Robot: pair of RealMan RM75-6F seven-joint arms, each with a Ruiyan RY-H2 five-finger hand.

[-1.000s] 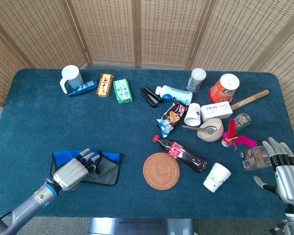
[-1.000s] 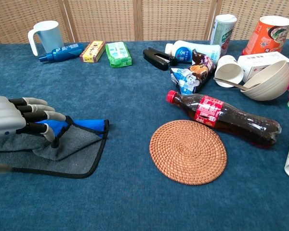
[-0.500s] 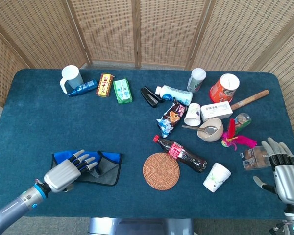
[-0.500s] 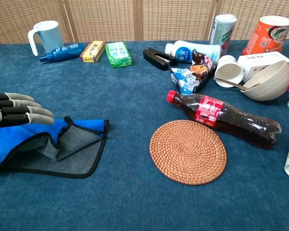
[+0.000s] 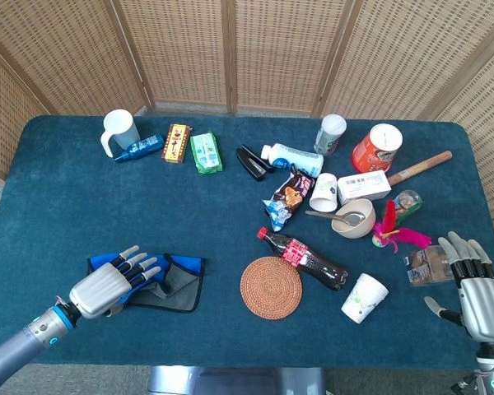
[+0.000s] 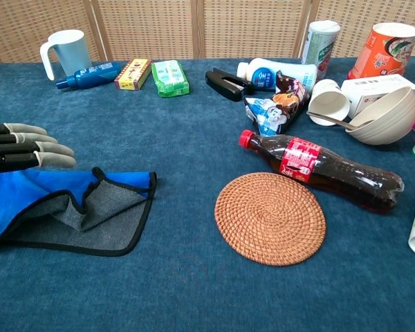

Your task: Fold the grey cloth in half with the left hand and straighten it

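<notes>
Head view: left hand (image 5: 105,284) sits over the left part of the grey cloth with blue lining and black trim (image 5: 174,282), near the front-left of the dark blue carpeted surface (image 5: 82,206); fingers (image 5: 140,265) spread apart and extended, gripping nothing. Cloth lies partly folded, blue inner side showing at top and left, grey part w/ a rumpled flap to the right. Right hand (image 5: 476,284) is held up in the air at the front-right edge, fingers straight and apart, empty, just beside a small brown packet (image 5: 428,265). Round woven rattan coaster (image 5: 271,287) lies right of the cloth, well apart from it; dark cola bottle with red label (image 5: 303,257) lies on its side just beyond the coaster. White paper cup (image 5: 364,297) lies tipped, right of the bottle. Far left at the back: pale blue plastic mug (image 5: 119,130), upright. Chest view: left hand (image 6: 17,147) enters from the left edge, fingers (image 6: 45,153) stretched out level above the cloth's (image 6: 107,211) blue side; can't tell whether they touch it. Grey flap is folded over w/ a creased corner, black trim along the front and right edges. Coaster (image 6: 270,218) is flat, bottle (image 6: 318,169) behind it, cap pointing left. Beige bowl with a spoon in it (image 6: 380,117) is at the right; mug (image 6: 63,50) at the back left. Right hand not seen here.
</notes>
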